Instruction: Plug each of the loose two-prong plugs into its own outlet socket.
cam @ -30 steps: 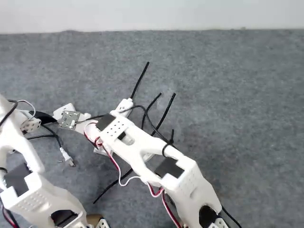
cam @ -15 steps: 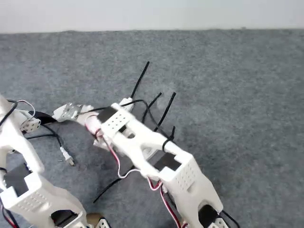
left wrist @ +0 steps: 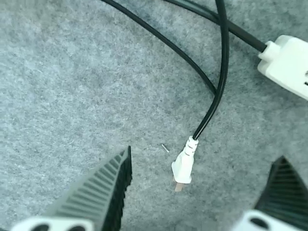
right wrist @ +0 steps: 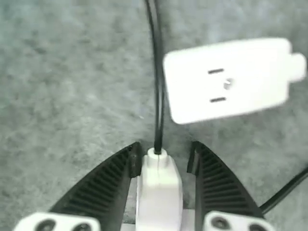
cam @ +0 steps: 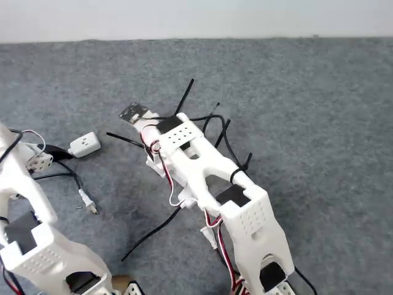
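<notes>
Moved: the right arm (cam: 206, 169) has swung from over the left part of the bench (cam: 319, 110) toward its middle, leaving the uncovered outlet socket (cam: 85, 144) in the open.

Item 1, right gripper (right wrist: 166, 147): fingers part open, a white plug body between them. Its black cord (right wrist: 156, 72) runs straight out ahead.

Item 2, face-up outlet socket (right wrist: 231, 79): white block with 2 slots and 1 round hole showing. It lies on the bench just beyond that plug, beside the cord and apart from the plug.

Item 3, left gripper (left wrist: 204, 156): fingers spread wide, holding nothing, hanging above the bench.

Item 4, loose plug (left wrist: 184, 166): white, flat on the grey bench between the 2 open fingers and touching neither. Its black lead (left wrist: 219, 72) curves away from it. In the high view it lies near the left arm, apart from the uncovered outlet socket.
</notes>
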Robot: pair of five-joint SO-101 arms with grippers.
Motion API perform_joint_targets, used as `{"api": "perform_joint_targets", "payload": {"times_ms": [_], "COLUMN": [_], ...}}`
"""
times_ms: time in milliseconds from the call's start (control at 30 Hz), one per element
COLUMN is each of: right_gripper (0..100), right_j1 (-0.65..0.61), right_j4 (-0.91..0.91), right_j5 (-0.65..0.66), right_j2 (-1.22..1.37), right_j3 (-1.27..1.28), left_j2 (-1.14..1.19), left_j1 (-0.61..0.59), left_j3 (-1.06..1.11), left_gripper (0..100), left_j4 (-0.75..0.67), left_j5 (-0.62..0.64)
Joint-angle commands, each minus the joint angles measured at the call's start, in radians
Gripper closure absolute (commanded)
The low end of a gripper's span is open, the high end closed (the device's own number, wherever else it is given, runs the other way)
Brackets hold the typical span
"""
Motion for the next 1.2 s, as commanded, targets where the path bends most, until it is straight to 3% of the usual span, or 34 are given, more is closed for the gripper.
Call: {"api": "perform_joint_targets", "payload": {"times_ms": [0, 967, 1167], "right_gripper": [80.8, 80.8, 80.8], "right_j1": [0.093, 0.596, 0.642], "right_j4": [0.018, 0.085, 0.105], "right_j5": [-0.055, -0.003, 0.005], "right_j2": [0.001, 0.001, -0.001], "right_j3": [-0.025, -0.025, -0.026], "left_j2": [-0.011, -0.009, -0.009], "left_j1": [-0.003, 0.002, 0.002], "left_j3": [-0.047, -0.005, -0.004], "left_gripper": [59, 59, 59], "left_j4": [0.029, 0.021, 0.021], "left_j5": [-0.005, -0.005, -0.005]}}
